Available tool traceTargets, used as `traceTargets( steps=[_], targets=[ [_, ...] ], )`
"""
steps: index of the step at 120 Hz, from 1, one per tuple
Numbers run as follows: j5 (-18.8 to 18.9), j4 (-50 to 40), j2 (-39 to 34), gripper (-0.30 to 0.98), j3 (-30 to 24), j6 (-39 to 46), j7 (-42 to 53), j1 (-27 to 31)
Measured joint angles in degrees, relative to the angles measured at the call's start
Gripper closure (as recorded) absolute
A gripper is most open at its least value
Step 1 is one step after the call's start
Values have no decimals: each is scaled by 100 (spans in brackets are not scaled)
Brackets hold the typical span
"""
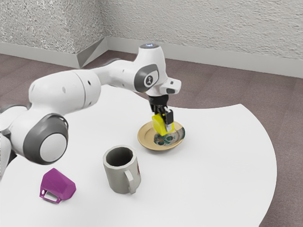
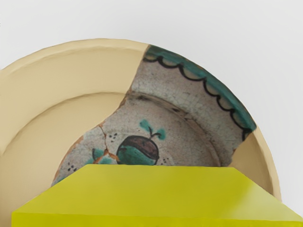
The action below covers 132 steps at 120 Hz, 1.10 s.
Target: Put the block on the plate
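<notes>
the fingers (image 1: 168,117) grip the yellow block (image 1: 162,125) between them, over the tan plate (image 1: 146,137) on the white bench (image 1: 218,165); i cannot tell if block and plate touch. in the exterior view, the gray mug (image 1: 122,171) stands upright near the plate, toward 8 o'clock, with the purple cup (image 1: 58,184) tipped farther out that way.

Arm (image 1: 64,92) enters from the exterior view's left, white-shelled with dark grey joint bands. Large round joint (image 1: 52,148) low at that side; links rise from it, then run across toward the exterior view's right. Wrist (image 1: 150,68) upright at the far end, hand below it. Black gripper (image 1: 164,124) hangs downward, slightly tilted; fingers (image 1: 169,116) parted, clamping from two sides.
</notes>
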Motion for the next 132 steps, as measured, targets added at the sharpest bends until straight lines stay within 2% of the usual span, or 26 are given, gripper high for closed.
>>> traceTargets(
  steps=[83, 110, 132],
  targets=[
    [-83, -40, 235, 30, 8, 433, -172, 77],
    [-124, -50, 237, 13, 10, 429, -167, 71],
    [-138, -47, 32, 5, -28, 261, -169, 61]
  ],
)
